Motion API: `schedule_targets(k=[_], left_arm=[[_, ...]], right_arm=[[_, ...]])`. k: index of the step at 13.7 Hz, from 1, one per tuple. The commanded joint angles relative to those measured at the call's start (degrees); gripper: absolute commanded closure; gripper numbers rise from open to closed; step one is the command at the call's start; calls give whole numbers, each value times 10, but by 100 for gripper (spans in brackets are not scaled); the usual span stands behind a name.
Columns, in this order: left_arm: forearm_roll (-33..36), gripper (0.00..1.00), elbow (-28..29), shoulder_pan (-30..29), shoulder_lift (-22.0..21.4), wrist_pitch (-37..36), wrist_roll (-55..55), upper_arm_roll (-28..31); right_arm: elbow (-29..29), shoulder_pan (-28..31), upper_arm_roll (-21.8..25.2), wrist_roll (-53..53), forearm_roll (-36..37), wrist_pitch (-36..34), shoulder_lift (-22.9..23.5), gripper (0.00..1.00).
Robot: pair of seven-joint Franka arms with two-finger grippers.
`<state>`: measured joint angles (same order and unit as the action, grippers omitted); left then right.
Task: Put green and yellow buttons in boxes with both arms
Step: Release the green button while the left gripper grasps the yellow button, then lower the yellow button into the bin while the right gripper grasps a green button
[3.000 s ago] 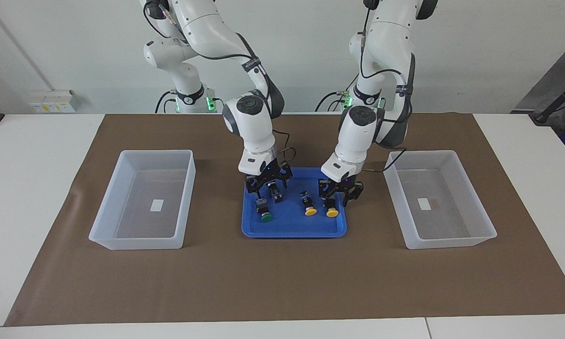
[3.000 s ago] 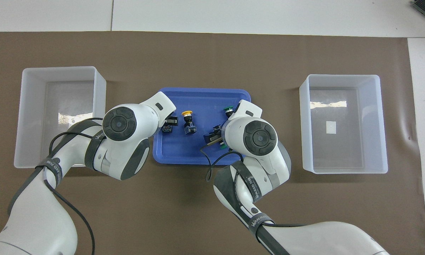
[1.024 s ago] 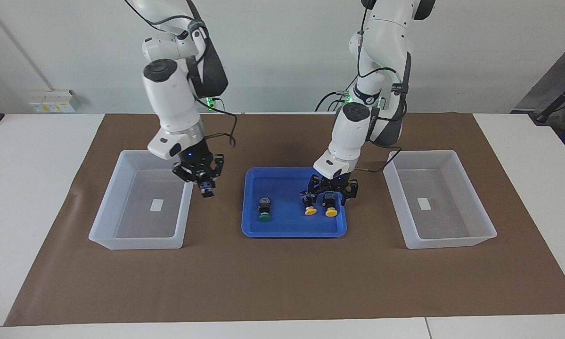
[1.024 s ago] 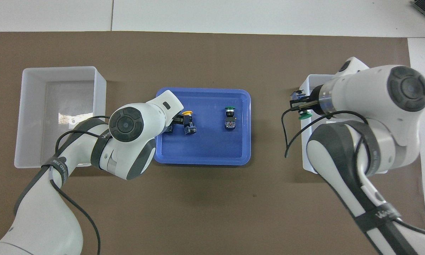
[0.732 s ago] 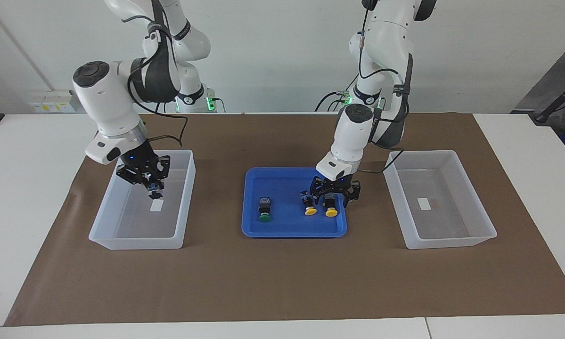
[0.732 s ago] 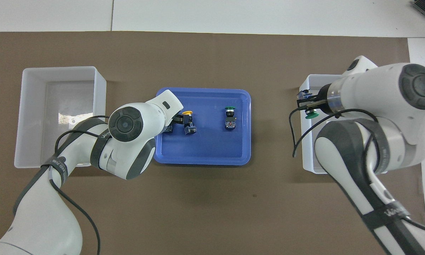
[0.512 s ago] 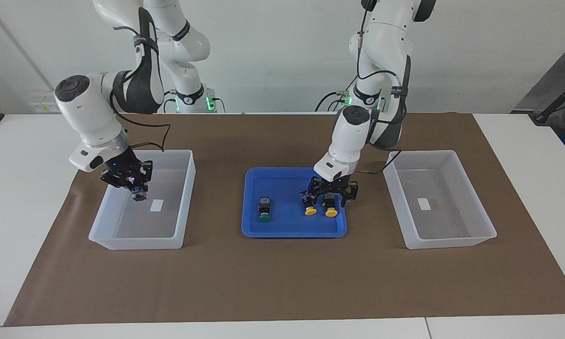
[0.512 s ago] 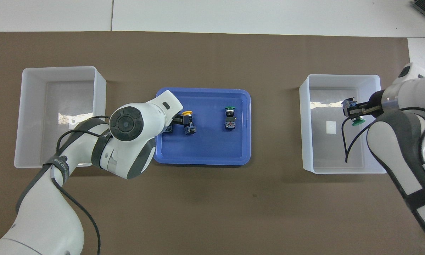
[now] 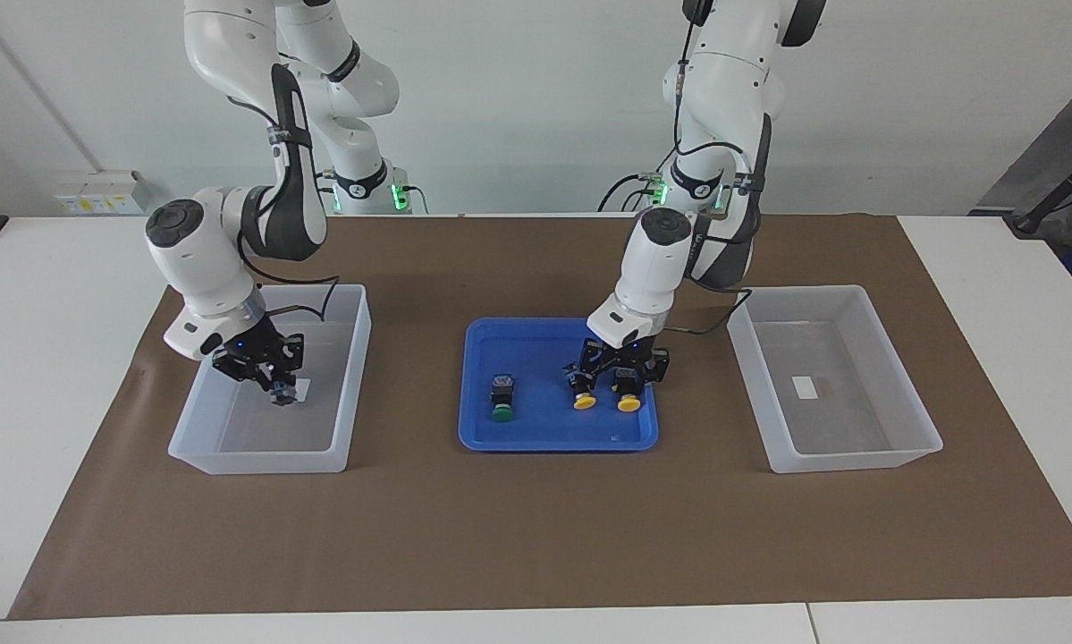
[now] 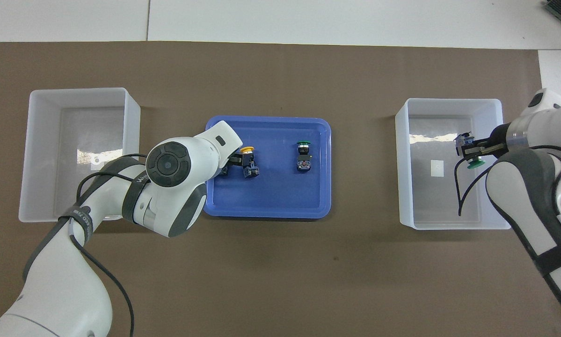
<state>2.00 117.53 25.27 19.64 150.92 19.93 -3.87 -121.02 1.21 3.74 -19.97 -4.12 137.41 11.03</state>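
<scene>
My right gripper (image 9: 270, 383) is shut on a green button (image 9: 278, 396) and holds it low inside the box (image 9: 232, 461) at the right arm's end, beside its white label. In the overhead view this gripper (image 10: 467, 151) shows the green cap (image 10: 473, 164) below it. My left gripper (image 9: 620, 368) is down in the blue tray (image 9: 553, 438), right over two yellow buttons (image 9: 583, 395) (image 9: 628, 396). A second green button (image 9: 502, 399) lies in the tray toward the right arm's end. The other box (image 9: 857, 461) holds only its label.
Boxes and tray stand on a brown mat (image 9: 536, 537) covering most of the white table. In the overhead view the left arm's wrist (image 10: 168, 164) covers one yellow button and the tray's edge; the other yellow cap (image 10: 247, 150) shows.
My right gripper has carried a green button from the tray into the box at its end and lowered it. My left gripper has shifted slightly over the yellow buttons.
</scene>
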Motion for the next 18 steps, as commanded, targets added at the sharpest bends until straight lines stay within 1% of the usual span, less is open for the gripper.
schedule_targets(k=[1, 2, 4, 5, 7, 8, 9, 11, 12, 14, 15, 16, 18], left_arm=[[-10, 28, 27, 7, 0, 33, -5, 4], [-10, 38, 32, 8, 0, 40, -4, 4], [-10, 64, 31, 11, 0, 41, 9, 4], [-10, 74, 27, 11, 1, 41, 17, 5], [-11, 96, 7, 8, 7, 33, 17, 4], [-11, 100, -4, 6, 9, 27, 17, 4], [-12, 100, -13, 3, 9, 16, 17, 4], [-14, 100, -47, -7, 4, -34, 16, 5], [-14, 100, -74, -17, 0, -78, 14, 4], [-14, 100, -123, -37, -4, -149, 9, 6], [-14, 100, -141, -54, -9, -172, 7, 6], [-14, 100, -155, -75, -12, -191, 4, 4], [-17, 100, -169, -125, -19, -215, -36, 2]], right_arm=[[-1, 7, -5, -8, 0, -1, -13, 0], [10, 5, -6, -7, 0, -15, -25, 0], [52, -6, -13, 4, -5, -63, -47, 0], [74, -22, -13, 25, -8, -78, -50, 0], [104, -59, -13, 104, -8, -82, -48, 0], [115, -83, -14, 147, -8, -77, -43, 0], [126, -112, -13, 198, -5, -73, -38, 0], [170, -168, -13, 337, 2, -67, 5, 0], [194, -194, -13, 388, 4, -56, 33, 0], [213, -205, -13, 417, 4, -26, 71, 0], [215, -213, -13, 432, 3, -9, 85, 0], [215, -225, -14, 453, 3, 10, 98, 0], [226, -246, -13, 474, 1, 35, 128, 0]])
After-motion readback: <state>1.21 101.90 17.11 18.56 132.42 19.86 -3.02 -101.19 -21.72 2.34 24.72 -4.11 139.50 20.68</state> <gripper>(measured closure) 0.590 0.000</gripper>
